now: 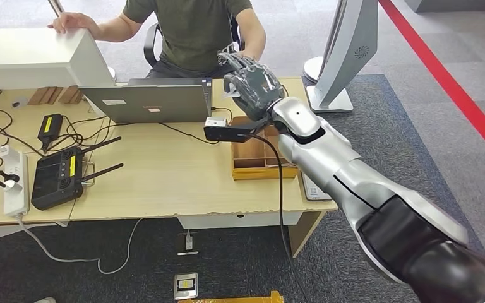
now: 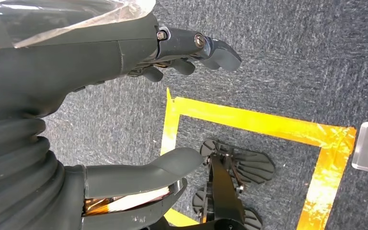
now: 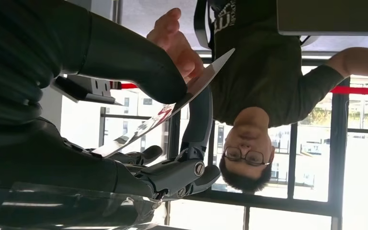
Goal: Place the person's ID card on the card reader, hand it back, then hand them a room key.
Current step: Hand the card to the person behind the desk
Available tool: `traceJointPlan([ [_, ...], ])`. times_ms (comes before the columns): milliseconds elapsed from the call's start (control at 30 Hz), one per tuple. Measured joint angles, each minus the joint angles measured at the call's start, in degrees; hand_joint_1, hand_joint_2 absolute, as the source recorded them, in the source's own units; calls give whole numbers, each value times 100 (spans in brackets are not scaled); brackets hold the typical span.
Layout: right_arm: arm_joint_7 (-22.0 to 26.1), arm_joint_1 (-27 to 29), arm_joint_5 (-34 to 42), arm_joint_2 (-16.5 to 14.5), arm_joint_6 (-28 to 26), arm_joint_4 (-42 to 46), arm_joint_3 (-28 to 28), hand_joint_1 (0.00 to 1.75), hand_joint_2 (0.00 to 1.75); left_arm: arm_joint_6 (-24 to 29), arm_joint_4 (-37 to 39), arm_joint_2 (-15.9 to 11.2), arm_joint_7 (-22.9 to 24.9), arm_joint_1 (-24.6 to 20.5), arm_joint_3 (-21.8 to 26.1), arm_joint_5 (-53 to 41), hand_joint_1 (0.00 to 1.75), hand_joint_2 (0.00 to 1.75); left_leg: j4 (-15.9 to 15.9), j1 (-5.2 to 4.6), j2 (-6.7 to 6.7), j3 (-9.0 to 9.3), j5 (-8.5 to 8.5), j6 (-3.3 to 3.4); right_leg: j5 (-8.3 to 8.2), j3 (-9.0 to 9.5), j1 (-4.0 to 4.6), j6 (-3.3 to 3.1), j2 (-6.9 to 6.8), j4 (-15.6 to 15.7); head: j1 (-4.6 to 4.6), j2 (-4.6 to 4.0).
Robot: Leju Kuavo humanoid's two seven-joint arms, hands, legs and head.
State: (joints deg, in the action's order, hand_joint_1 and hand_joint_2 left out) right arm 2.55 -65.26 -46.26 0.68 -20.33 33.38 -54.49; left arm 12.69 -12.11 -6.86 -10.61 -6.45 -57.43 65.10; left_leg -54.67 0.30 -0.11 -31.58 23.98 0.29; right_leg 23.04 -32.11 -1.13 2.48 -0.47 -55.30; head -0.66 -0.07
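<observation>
ID card (image 3: 172,103) is the thing at stake, though the biggest thing in sight is the tabletop (image 1: 158,177), a pale wood surface with a laptop (image 1: 148,101), a black router (image 1: 57,178), a power strip (image 1: 14,180) and a wooden tray (image 1: 252,158) of compartments at its right end. Across it sits the person (image 1: 196,31), facing the robot. Next in size, the right hand (image 1: 251,79) is raised above the tray toward the person, with the wrist camera slung beneath it. Its thumb and fingers (image 3: 199,120) pinch the card from both faces, and the person's hand (image 3: 177,40) is close to the card, but only the robot holds it. The left hand (image 2: 124,120) hangs beside the body over the carpet, its fingers apart and holding nothing.

Judging from this, the handover is the risky part. If the robot lets go before the person has a firm grip, the card could drop onto the laptop or the tray. If it clamps on while the person pulls, the thin card could bend or slide askew. Which card this is I cannot tell for certain.
</observation>
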Motion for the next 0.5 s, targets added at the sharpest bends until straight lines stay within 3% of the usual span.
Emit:
traceJointPlan([
  [500, -477, -169, -104, -210, 184, -610, -173, 175, 175, -30, 0, -11, -74, 14, -6, -52, 0, 175, 0, 0, -1, 0, 0, 0, 0, -1, 1, 0, 0, 0, 0, 0],
])
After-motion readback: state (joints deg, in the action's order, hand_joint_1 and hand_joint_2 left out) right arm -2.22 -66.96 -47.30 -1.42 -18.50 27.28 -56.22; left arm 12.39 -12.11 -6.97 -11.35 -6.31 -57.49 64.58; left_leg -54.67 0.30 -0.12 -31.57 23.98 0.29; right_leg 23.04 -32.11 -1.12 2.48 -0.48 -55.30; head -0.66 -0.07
